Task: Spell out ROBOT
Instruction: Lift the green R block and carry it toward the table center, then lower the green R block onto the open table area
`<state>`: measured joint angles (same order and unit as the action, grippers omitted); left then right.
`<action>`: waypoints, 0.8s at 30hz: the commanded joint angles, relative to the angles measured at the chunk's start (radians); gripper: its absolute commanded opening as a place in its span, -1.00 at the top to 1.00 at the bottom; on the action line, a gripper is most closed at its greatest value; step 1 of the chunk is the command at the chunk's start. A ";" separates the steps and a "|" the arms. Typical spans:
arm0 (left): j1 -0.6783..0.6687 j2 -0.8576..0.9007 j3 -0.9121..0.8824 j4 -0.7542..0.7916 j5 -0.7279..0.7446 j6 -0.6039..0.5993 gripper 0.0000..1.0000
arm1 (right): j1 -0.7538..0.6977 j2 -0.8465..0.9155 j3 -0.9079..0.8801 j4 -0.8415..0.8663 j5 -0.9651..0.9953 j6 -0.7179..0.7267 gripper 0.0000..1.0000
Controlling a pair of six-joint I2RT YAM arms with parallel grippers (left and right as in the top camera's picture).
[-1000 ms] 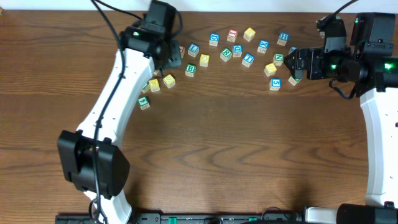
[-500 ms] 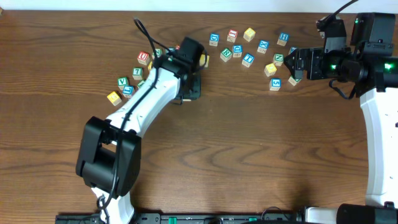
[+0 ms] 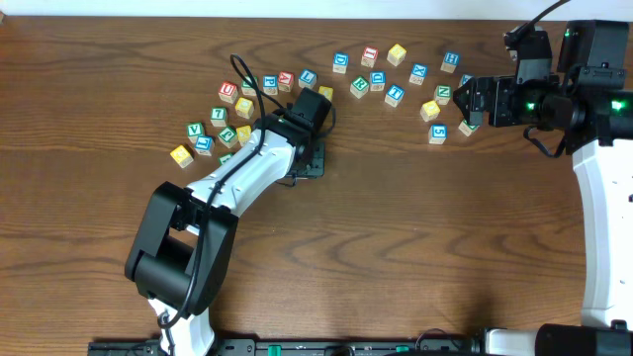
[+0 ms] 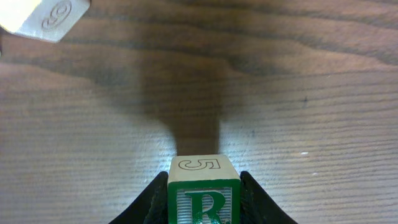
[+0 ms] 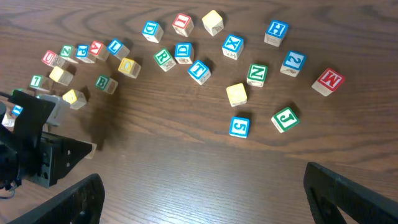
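Observation:
My left gripper (image 4: 204, 182) is shut on the green-printed R cube (image 4: 203, 200), which has a 5 on a side face. In the overhead view the left gripper (image 3: 307, 162) is low over the wood in front of the left cluster; I cannot tell whether the cube touches the table. A green B cube (image 5: 106, 83), a blue T cube (image 5: 199, 70) and plain yellow cubes (image 5: 236, 93) (image 5: 212, 22) lie in the scatter. My right gripper (image 5: 202, 186) is open and empty, right of the cubes (image 3: 465, 99).
A second green R cube (image 5: 163, 58) lies in the middle scatter. A red U cube (image 3: 227, 90) and a green V cube (image 3: 195, 130) sit in the left cluster. A pale cube (image 4: 46, 17) lies far left of the held cube. Bare wood lies toward the front.
My left arm swung from the back left cluster to the right and toward the front, carrying the R cube. The right arm has not moved.

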<state>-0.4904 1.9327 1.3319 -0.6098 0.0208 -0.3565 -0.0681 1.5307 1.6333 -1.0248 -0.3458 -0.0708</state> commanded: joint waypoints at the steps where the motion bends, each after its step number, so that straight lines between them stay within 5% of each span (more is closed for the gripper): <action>1: 0.001 0.011 -0.006 0.020 -0.006 0.043 0.42 | 0.004 0.001 -0.001 -0.001 0.004 -0.013 -0.95; 24: 0.010 0.079 -0.006 0.070 -0.058 0.052 0.42 | 0.004 0.001 -0.001 -0.008 0.004 -0.013 -0.94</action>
<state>-0.4862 1.9949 1.3319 -0.5365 -0.0296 -0.3130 -0.0681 1.5307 1.6333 -1.0294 -0.3431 -0.0708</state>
